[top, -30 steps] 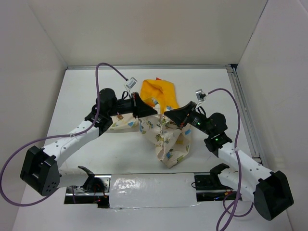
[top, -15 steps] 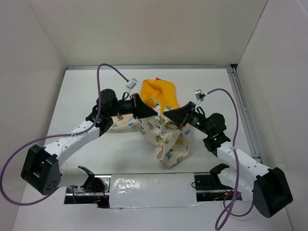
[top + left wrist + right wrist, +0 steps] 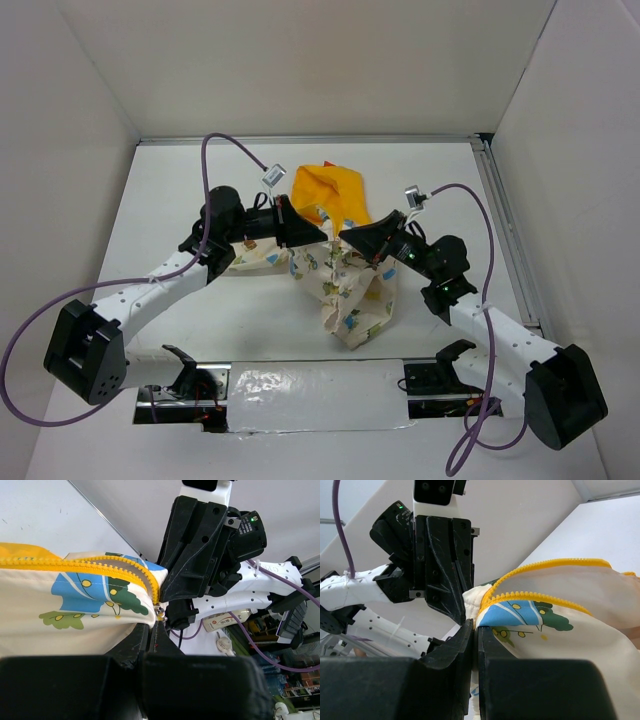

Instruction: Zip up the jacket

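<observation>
left tool (image 3: 155, 627) — pinching jacket (image 3: 60, 610) at zipper (image 3: 100, 566) | right tool (image 3: 473, 627) — pinching jacket edge

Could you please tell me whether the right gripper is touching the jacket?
Touching. The right wrist view shows the right gripper shut on the jacket, pinching its cream edge just below the yellow zipper teeth.

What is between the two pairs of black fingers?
A fold of the jacket with its yellow zipper, the two rows of teeth meeting there. The left wrist view shows it best.
</observation>
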